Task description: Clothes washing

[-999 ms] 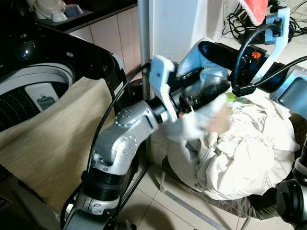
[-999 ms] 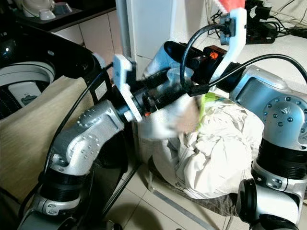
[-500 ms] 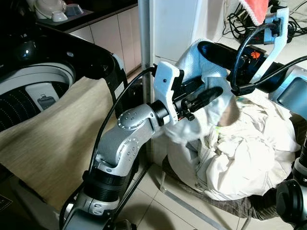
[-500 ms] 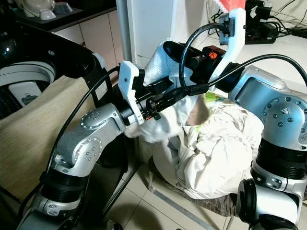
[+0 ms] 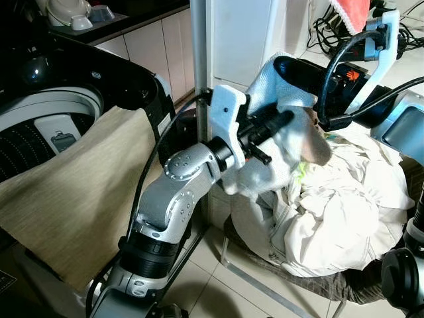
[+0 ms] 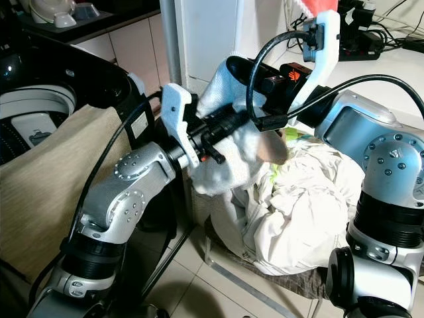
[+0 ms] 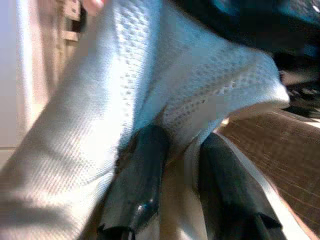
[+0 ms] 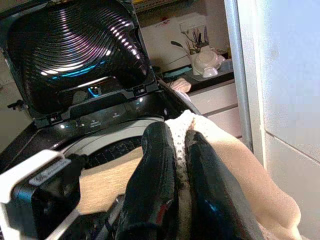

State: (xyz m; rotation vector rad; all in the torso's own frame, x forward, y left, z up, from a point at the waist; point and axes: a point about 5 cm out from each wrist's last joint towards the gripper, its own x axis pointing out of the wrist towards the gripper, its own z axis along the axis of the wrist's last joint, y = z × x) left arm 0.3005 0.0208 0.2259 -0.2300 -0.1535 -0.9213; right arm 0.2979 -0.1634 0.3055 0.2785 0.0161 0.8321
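A white mesh garment (image 5: 286, 139) hangs between both grippers above a pile of cream clothes (image 5: 344, 212) on a chair. My left gripper (image 5: 275, 123) is shut on a fold of it; in the left wrist view its gripper (image 7: 177, 165) has mesh cloth pinched between the black fingers (image 7: 137, 185). My right gripper (image 5: 295, 68) holds the garment's upper edge, and the right wrist view shows that gripper (image 8: 181, 150) shut on the mesh hem. The open washing machine (image 5: 40, 126) stands at the left.
A beige cloth (image 5: 73, 199) drapes over the washer's front rim. The raised black lid (image 8: 75, 45) stands behind the drum. A metal post (image 5: 199, 59) and a white cabinet rise behind the arms. Cables and a red cloth (image 5: 354, 13) lie at the back right.
The left gripper has shifted slightly with the mesh garment, which now bunches under the right gripper. The right arm has held still.
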